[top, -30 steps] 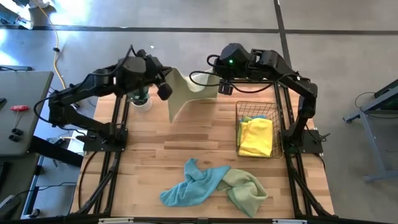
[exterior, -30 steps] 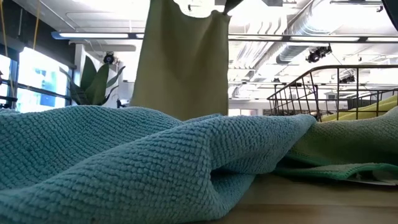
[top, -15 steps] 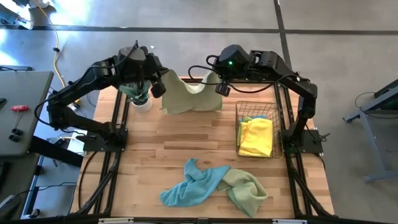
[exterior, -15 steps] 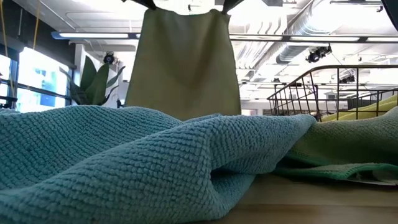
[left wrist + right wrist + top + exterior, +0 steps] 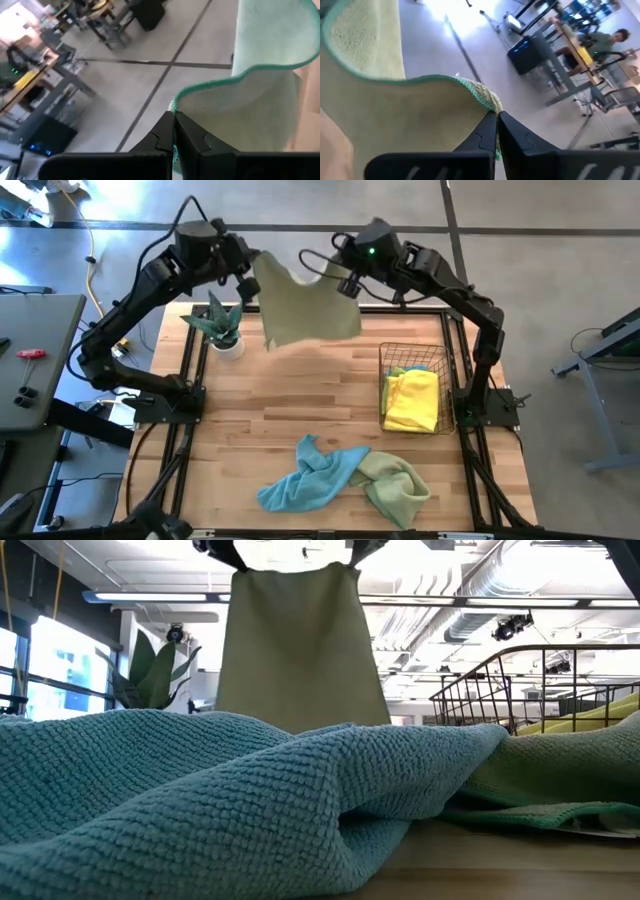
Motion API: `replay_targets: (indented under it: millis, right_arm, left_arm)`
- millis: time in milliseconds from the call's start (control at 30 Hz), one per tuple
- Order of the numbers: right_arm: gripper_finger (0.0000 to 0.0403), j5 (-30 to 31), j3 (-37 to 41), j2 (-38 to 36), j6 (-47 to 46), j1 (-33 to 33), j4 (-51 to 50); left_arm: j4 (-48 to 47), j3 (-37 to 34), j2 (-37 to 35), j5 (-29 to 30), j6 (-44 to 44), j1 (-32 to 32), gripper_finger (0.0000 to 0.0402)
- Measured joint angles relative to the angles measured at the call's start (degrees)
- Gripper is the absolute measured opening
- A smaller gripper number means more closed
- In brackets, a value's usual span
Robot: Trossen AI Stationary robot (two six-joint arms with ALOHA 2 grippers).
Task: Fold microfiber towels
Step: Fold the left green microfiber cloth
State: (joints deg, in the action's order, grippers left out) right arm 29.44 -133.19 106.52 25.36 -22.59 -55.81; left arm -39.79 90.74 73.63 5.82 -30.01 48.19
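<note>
Concrete floor surrounds the wooden bench [image 5: 300,400]. Above its far edge, the left hand [image 5: 247,282] and right hand [image 5: 349,283] each pinch shut on a top corner of a pale green towel [image 5: 305,310], which hangs limp between them; soft and light, it looks best gripped at corners. Blue and green towels [image 5: 340,478] lie crumpled near the front edge; a yellow towel [image 5: 412,400] fills the basket [image 5: 407,354].

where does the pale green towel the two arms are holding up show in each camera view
High view: pale green towel hangs between both grippers over the table's far edge.
Low view: upper centre, behind the blue towel.
Left wrist view: right side, corner pinched.
Right wrist view: left side, corner pinched.
Shared landmark: its darker green hem.
</note>
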Motion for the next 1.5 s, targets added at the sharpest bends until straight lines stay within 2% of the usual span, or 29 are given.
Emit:
replay_targets:
  millis: [133,267,367,433,567,733,933,1067,1267,1400,1500]
  right_arm:
    - [0.0,-1.4,0.0,0.0,-3.6,-0.3,-2.1]
    - [0.0,-10.7,0.8,0.9,-14.9,-0.1,-14.2]
    - [0.0,-13.4,7.2,1.7,-19.3,0.9,-19.2]
    - [0.0,-14.3,12.6,1.8,-21.0,2.4,-18.8]
    - [0.0,-20.9,21.8,1.4,-24.4,6.3,-17.2]
    - [0.0,-23.4,30.5,1.4,-26.7,10.8,-12.9]
    - [0.0,-30.8,36.2,1.4,-29.5,14.3,-10.9]
    - [0.0,-32.0,37.8,1.4,-29.4,15.9,-10.4]
    - [0.0,-32.9,37.8,1.3,-27.7,16.1,-10.4]
    - [0.0,-38.9,38.5,1.2,-24.7,15.2,-9.6]
    - [0.0,-43.1,41.0,1.2,-23.2,14.3,-9.3]
  left_arm:
    - [-3.1,0.0,0.0,-2.1,3.5,0.9,0.0]
    - [-14.3,0.0,0.7,-14.8,9.4,0.9,0.0]
    - [-23.6,0.0,2.6,-21.6,11.1,-0.8,0.0]
    - [-27.5,0.0,4.0,-21.8,11.8,-3.6,0.0]
    - [-31.3,0.0,5.8,-21.4,13.4,-9.0,0.0]
    - [-34.3,0.0,6.6,-21.0,15.7,-14.1,0.0]
    - [-36.3,0.0,6.6,-21.1,20.4,-20.2,0.0]
    - [-36.6,-0.6,6.5,-20.4,22.5,-24.7,0.0]
    - [-29.7,-12.3,4.7,-18.8,27.8,-30.4,0.0]
    - [-22.1,-21.6,4.0,-18.1,31.7,-33.3,0.0]
    - [-17.0,-27.1,3.9,-21.4,34.7,-35.5,0.0]
